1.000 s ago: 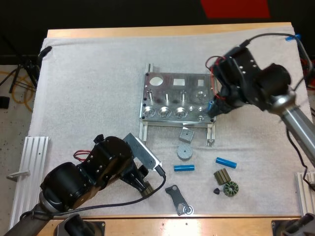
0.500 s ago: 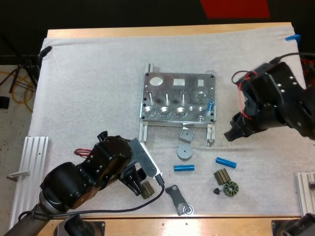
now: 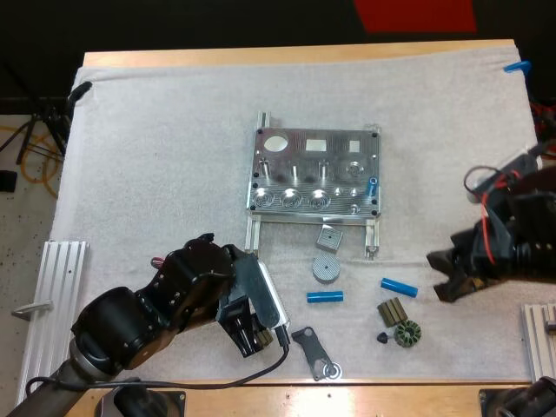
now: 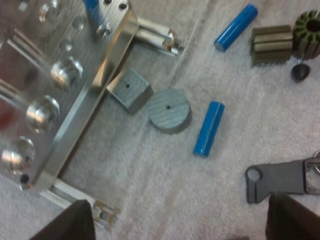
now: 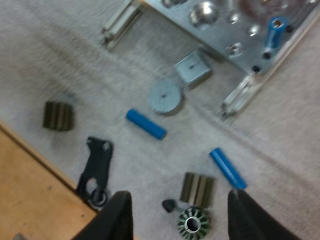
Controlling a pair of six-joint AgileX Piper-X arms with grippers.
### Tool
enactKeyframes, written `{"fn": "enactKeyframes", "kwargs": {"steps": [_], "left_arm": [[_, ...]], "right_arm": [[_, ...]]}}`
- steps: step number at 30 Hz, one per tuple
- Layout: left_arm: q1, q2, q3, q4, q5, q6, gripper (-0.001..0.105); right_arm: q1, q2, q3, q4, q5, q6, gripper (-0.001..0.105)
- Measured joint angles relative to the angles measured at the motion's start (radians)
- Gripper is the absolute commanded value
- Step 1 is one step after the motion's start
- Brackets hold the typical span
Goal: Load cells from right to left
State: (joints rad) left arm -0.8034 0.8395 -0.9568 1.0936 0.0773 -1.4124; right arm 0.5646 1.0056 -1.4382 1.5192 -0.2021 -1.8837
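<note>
High view: you're looking at the metal fixture (image 3: 314, 174) sitting mid-frame on the white mat (image 3: 156, 156). One seated blue cell (image 3: 372, 185) is standing in a hole by the fixture's right edge.

Two more are lying loose below the fixture. The middle blue cell (image 3: 325, 296) is lying just under the grey disc (image 3: 325, 268). The right blue cell (image 3: 399, 287) is lying just above the ribbed dark block (image 3: 392, 311).

The grey square block (image 3: 328, 237) is lying between the fixture's rails, just beside the disc. The black bracket (image 3: 314, 351) is lying at lower centre. The finned ring (image 3: 406, 334) and small black cone (image 3: 381, 337) are sitting at lower right.

Your left gripper (image 3: 248, 333) is hanging at lower centre-left, just left of the bracket. Left wrist view is showing its fingers (image 4: 75, 222) spread wide, pinching nothing.

Your right gripper (image 3: 443, 275) is sitting near the right edge, right of the right blue cell and apart from it. Right wrist view is showing its fingers (image 5: 117, 215) spread too, clear of every part.
</note>
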Motion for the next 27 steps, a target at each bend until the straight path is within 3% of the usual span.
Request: {"fn": "enactKeyframes", "kwargs": {"steps": [8, 18, 22, 27], "left_arm": [[0.000, 0.000, 0.000, -0.024, 0.002, 0.119, 0.069], [0.000, 0.005, 0.000, -0.048, 0.033, 0.131, 0.069], [0.000, 0.055, 0.000, -0.049, 0.089, 0.133, 0.069], [0.000, 0.157, 0.000, -0.049, 0.096, 0.135, 0.069]], "right_arm": [[0.000, -0.111, 0.105, 0.002, -0.099, 0.003, 0.044], [0.000, -0.142, 0.142, 0.004, -0.100, 0.005, 0.044], [0.000, -0.142, 0.142, 0.004, -0.100, 0.005, 0.044], [0.000, -0.142, 0.142, 0.004, -0.100, 0.005, 0.044]]}}
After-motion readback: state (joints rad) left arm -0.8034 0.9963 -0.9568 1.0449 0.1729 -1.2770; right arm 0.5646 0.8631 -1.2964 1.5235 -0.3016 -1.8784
